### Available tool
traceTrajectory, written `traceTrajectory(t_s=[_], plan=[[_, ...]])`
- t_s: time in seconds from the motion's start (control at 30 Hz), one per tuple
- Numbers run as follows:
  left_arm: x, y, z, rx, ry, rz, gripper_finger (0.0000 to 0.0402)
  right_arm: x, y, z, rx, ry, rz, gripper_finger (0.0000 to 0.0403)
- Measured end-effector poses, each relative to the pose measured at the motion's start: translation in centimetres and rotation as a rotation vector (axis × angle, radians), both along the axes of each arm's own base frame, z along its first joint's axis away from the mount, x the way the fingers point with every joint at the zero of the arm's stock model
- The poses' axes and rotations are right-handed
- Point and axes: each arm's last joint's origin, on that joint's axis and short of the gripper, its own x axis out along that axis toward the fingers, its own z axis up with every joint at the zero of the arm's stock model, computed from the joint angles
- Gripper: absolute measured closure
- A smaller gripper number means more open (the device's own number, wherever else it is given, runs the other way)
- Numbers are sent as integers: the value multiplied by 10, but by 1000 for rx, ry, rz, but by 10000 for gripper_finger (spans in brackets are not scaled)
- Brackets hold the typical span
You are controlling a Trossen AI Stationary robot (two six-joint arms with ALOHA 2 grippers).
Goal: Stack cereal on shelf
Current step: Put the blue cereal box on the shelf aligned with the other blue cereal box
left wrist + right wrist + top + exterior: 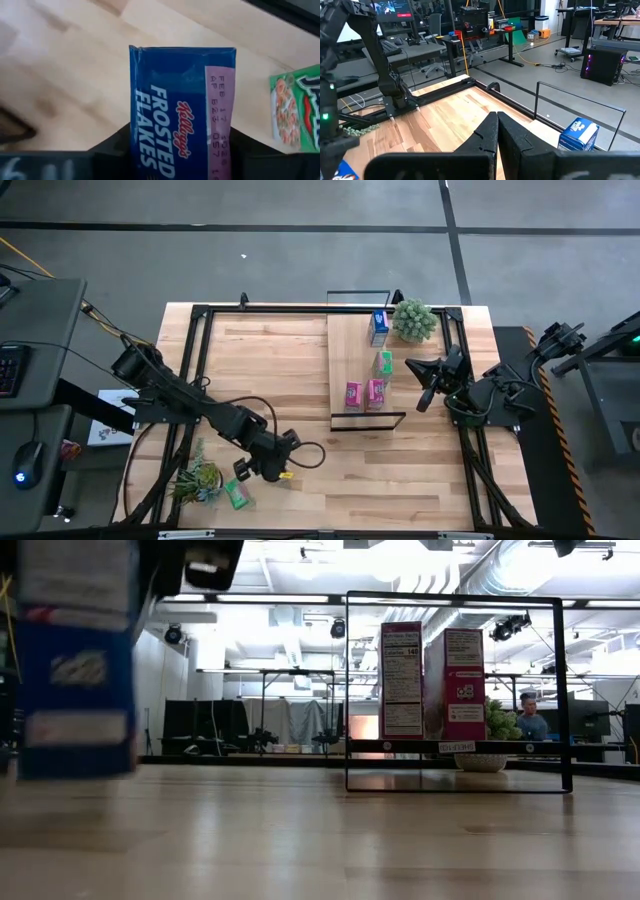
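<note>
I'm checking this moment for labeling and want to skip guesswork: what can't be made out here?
- Left gripper: the blue cereal box hides its fingertips in the left wrist view, so no firm grip shows.
- That box in the low view: blurred, cut off by the left edge.
- Green box by the plant: too small from above; cropped in the wrist view.

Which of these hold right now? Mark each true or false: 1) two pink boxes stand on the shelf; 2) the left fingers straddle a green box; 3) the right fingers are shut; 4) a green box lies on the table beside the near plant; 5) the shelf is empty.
1) True: two pink boxes stand on the shelf.
2) False: the left gripper straddles a blue Frosted Flakes box.
3) True: the right gripper is shut, empty.
4) True: green box beside the plant.
5) False: it holds four boxes and a second plant.
</note>
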Motion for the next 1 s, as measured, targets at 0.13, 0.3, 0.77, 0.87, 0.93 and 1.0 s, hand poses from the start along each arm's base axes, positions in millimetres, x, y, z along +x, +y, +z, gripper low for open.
traceTrajectory(t_s=[0.13, 0.3, 0.77, 0.87, 0.93, 1.0], plan=[[-2, 12, 33, 70, -46, 63, 261, 0, 0, 0, -2, 2, -1, 402], [-16, 54, 80, 105, -201, 243, 254, 0, 0, 0, -2, 2, 0, 402], [16, 240, 99, -82, -586, 1132, 256, 0, 0, -1, 2, 11, 21, 402], [42, 269, 105, -193, -517, 1170, 256, 0, 0, -1, 1, 14, 22, 402], [61, 282, 109, -205, -443, 1179, 256, 0, 0, -2, -1, 17, 22, 402], [81, 293, 107, -195, -357, 1210, 256, 0, 0, -2, -2, 21, 25, 402]])
